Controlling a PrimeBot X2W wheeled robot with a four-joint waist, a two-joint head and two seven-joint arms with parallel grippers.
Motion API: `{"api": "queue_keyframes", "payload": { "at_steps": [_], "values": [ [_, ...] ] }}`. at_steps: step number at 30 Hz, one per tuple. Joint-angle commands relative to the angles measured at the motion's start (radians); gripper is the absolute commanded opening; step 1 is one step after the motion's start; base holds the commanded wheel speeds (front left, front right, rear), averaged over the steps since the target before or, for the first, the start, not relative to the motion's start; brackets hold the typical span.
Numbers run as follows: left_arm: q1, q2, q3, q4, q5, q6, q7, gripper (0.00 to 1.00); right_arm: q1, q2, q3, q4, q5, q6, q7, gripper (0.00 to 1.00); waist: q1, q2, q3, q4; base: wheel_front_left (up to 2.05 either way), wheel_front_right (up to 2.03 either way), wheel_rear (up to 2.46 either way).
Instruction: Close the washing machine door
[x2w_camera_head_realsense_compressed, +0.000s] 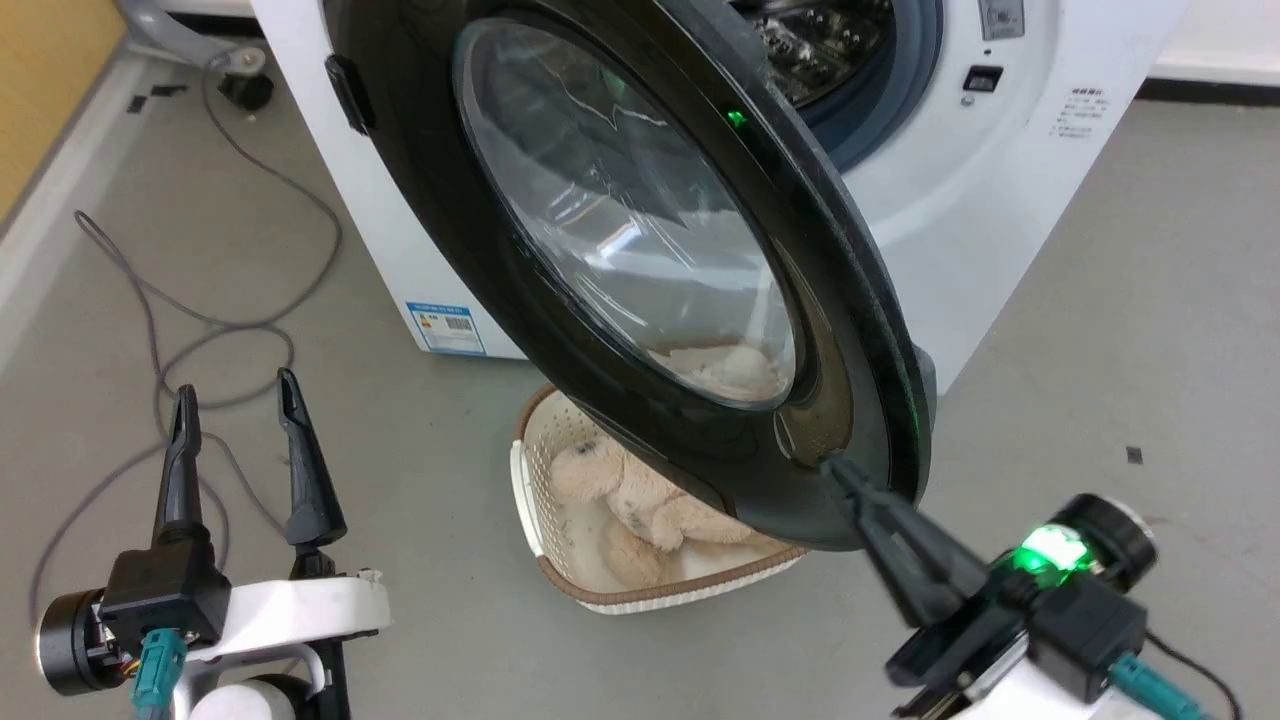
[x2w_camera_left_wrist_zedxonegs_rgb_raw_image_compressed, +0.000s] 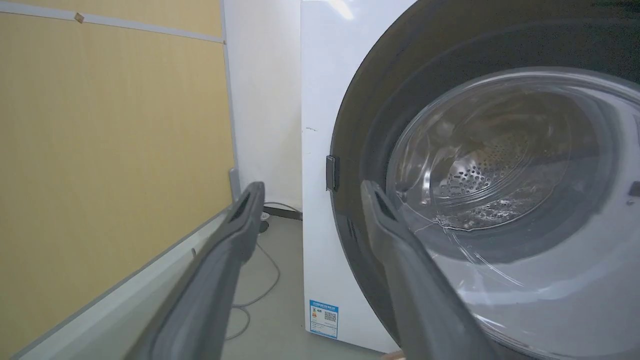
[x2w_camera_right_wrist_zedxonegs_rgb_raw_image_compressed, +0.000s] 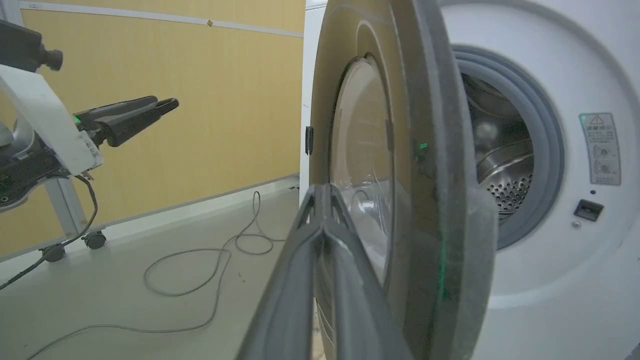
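**A:** Door position?
**B:** Washer (x2w_camera_head_realsense_compressed: 1000, 250) stands on the grey floor (x2w_camera_head_realsense_compressed: 1100, 350). The door (x2w_camera_head_realsense_compressed: 620, 260) is half open, hinged at left, with its free rim toward the right gripper (x2w_camera_head_realsense_compressed: 835, 465). A basket (x2w_camera_head_realsense_compressed: 530, 500) lies beneath.
**A:** Fingers?
**B:** Right: pressed together, empty, tips against the door's outer face. Left gripper (x2w_camera_head_realsense_compressed: 237, 390): spread, empty, well apart. The right arm is nearer, so it likely pushes inward.

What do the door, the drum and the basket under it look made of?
Washing machine door: glossy black plastic ring, it seems, around a clear bowl, glass or plastic. Drum: shiny perforated metal, likely steel. Basket: cream perforated plastic, brown rim.
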Motion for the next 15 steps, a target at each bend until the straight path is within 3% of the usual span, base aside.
{"api": "queue_keyframes", "payload": {
  "at_steps": [1,15],
  "values": [
    [-0.007,-0.006,0.003,-0.002,0.007,-0.004,-0.004,1.0,0.006,0.002,-0.015,0.012,-0.008,0.001,-0.003,0.0,0.0,0.0,0.011,-0.004,0.0,0.0,0.0],
    [-0.068,-0.016,-0.017,-0.014,0.008,-0.005,-0.004,1.0,-0.128,0.076,-0.282,0.162,-0.012,0.001,-0.003,0.0,0.0,0.0,0.127,-0.02,0.0,0.0,0.0]
  ]
}}
